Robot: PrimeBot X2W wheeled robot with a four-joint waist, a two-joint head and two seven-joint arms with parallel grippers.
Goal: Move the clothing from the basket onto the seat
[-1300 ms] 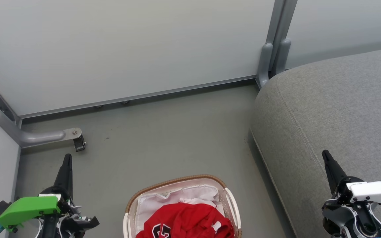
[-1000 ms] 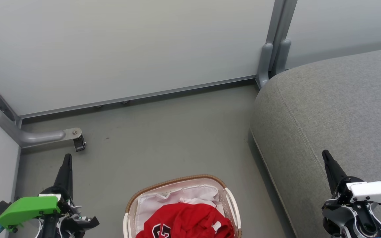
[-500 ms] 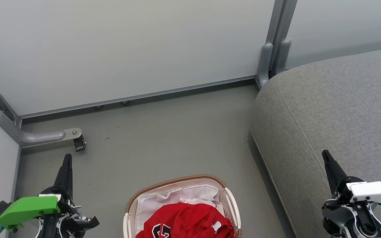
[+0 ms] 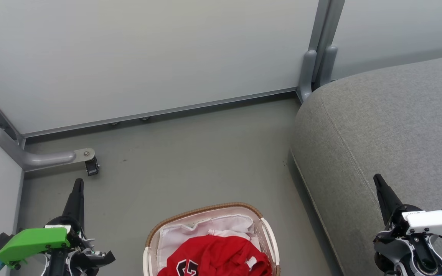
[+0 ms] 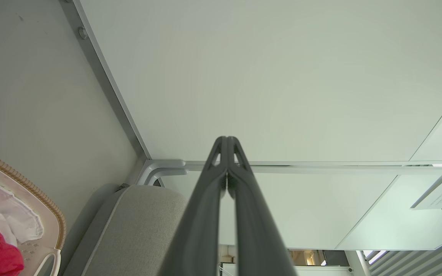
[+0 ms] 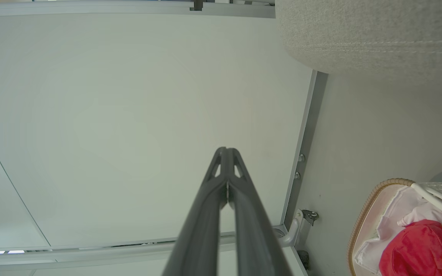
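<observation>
Comparing the head view with the earlier ones turns up no difference; both arms, the basket and the camera stand as they did. The left gripper [image 4: 78, 183] sits at lower left above the floor [image 4: 190, 153], the right gripper [image 4: 377, 178] at lower right against the grey seat [image 4: 390, 126]; each reads as one dark spike pointing up the picture, touching nothing. The clothing [image 4: 217, 255] lies heaped in the basket [image 4: 205, 208] at the bottom edge, between the two grippers, on the white liner [image 4: 205, 230]; part of a black-and-white number print shows on it; the basket stands on the floor near the seat, apart from it.

Left wrist view: here the two left fingers [image 5: 202, 214] can be told apart; they are pressed together at the tips, empty, aimed at a pale wall panel [image 5: 282, 76]; the basket's rim and some red cloth sit at lower left, the seat's rounded corner just beside them; a paper label [image 5: 437, 191] hangs on a panel at far right.

Right wrist view: the right fingers [image 6: 202, 222] likewise meet tip to tip, clenched on nothing; the seat's stitched seam runs across the top right; the basket with the clothing lies at lower right; a caster bracket [image 6: 308, 215] stands at the panel's foot.
</observation>
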